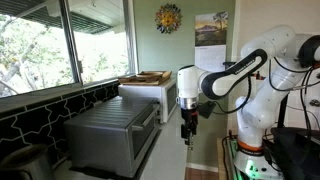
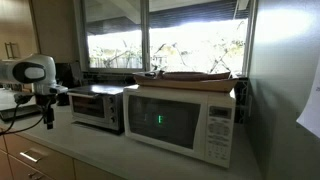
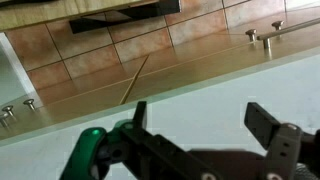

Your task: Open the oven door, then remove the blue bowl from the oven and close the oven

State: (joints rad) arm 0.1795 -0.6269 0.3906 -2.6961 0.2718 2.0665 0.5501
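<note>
Right now, the counter (image 2: 120, 150) is carrying the oven (image 1: 105, 135), which is sitting at nine o'clock from me in an exterior view. A white microwave (image 1: 150, 93) is standing just beside it at its one o'clock. The oven door (image 2: 92, 110) is standing upright and shut. My gripper (image 1: 187, 135) is hanging above the counter, apart from the door, pointing toward six o'clock. In the wrist view my fingers (image 3: 262, 122) are standing wide apart, gripping nothing.
</note>
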